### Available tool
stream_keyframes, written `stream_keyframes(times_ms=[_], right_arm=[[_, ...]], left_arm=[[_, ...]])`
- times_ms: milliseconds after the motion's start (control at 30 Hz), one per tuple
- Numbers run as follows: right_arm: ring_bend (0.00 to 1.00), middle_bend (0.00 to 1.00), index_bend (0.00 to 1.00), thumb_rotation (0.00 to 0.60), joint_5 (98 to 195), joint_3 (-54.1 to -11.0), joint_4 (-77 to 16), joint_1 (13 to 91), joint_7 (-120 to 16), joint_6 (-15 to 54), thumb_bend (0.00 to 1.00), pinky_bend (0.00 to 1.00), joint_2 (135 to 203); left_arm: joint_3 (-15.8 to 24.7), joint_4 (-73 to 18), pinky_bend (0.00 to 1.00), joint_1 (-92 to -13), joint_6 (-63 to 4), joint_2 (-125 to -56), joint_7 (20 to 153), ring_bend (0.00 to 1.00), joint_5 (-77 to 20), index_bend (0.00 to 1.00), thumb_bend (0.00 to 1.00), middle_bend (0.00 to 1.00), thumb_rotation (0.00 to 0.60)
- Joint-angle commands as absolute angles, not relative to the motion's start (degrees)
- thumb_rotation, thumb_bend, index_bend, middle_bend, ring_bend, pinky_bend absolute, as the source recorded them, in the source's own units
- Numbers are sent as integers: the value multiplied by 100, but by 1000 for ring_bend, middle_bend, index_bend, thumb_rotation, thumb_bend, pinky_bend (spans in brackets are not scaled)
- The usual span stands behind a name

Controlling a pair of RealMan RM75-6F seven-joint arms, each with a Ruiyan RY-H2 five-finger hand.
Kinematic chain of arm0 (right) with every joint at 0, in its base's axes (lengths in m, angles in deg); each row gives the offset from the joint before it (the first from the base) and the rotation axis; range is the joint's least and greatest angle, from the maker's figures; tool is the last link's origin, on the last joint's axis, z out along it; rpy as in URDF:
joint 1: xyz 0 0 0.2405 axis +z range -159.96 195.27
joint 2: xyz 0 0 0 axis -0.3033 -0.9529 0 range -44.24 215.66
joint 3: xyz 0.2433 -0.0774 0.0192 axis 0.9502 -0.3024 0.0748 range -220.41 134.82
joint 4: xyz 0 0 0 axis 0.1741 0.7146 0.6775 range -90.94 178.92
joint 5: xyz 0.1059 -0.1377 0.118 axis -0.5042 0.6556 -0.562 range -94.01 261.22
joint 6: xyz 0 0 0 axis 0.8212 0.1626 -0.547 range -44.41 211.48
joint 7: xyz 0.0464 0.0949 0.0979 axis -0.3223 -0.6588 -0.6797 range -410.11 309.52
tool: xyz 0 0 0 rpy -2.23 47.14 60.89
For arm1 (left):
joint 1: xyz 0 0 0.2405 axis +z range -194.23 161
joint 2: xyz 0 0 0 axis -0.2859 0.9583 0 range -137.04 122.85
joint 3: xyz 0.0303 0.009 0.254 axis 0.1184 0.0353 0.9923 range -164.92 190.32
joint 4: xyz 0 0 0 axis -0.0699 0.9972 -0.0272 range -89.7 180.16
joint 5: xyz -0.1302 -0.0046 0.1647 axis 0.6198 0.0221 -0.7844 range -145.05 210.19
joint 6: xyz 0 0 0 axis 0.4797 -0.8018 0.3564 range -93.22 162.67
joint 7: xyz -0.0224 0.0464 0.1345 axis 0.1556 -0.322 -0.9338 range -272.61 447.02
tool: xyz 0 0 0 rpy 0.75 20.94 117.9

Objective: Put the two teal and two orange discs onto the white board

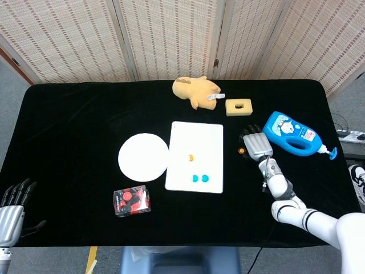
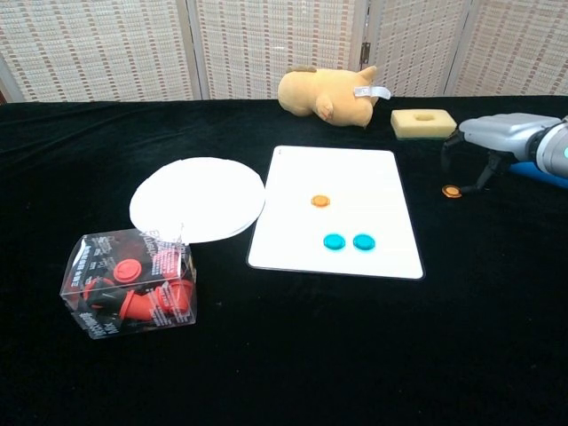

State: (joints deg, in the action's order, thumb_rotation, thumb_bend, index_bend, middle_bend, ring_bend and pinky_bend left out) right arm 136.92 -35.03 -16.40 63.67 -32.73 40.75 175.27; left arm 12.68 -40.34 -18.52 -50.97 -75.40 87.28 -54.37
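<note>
The white board (image 1: 197,137) (image 2: 346,173) lies mid-table. On it sit one orange disc (image 1: 191,156) (image 2: 320,201) and two teal discs (image 1: 195,178) (image 1: 204,178) (image 2: 334,240) (image 2: 363,240) side by side. A second orange disc (image 1: 242,150) (image 2: 453,191) lies on the black cloth just right of the board. My right hand (image 1: 256,145) (image 2: 501,133) hovers over that disc with fingers pointing down on either side of it, holding nothing. At the bottom left corner my left hand (image 1: 12,197) rests off the table, fingers spread.
A white round plate (image 1: 144,157) (image 2: 197,199) lies left of the board. A clear box of red pieces (image 1: 132,201) (image 2: 133,282) stands near the front. A plush toy (image 1: 195,89), yellow sponge (image 1: 238,107) and blue bottle (image 1: 293,134) sit at the back right.
</note>
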Motion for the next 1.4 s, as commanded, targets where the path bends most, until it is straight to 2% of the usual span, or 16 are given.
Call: stream_keyframes(times_ms=[33,567,1100,1400], right_arm=[[50,160,380,600,13727,-3514,-1520,6341,-3313,4127,239,0,17609],[54,173,420,600,13744,-3374,-937,6421,-3241,4334,240,0,17959],[49,176,427,600,13786,-3304,-735,6464,-3155,4464,239,0,18129],[57,206,490,600,13815,-3283,-747,6442,-3115,4452,265,0,18123]], left_arm=[[1269,-4031,0,-1859,-5089,-7545,8723,0,-5443,0,131,0,600],[1262,-4033,0,-1865,-5074,-7546,8706,0,-5410,0,131,0,600],[1261,-4016,0,-1863,-5060,-7548,8719,0,-5384,0,131,0,600],[1265,-3978,0,-1860,-5051,-7567,8754,0,-5375,0,131,0,600]])
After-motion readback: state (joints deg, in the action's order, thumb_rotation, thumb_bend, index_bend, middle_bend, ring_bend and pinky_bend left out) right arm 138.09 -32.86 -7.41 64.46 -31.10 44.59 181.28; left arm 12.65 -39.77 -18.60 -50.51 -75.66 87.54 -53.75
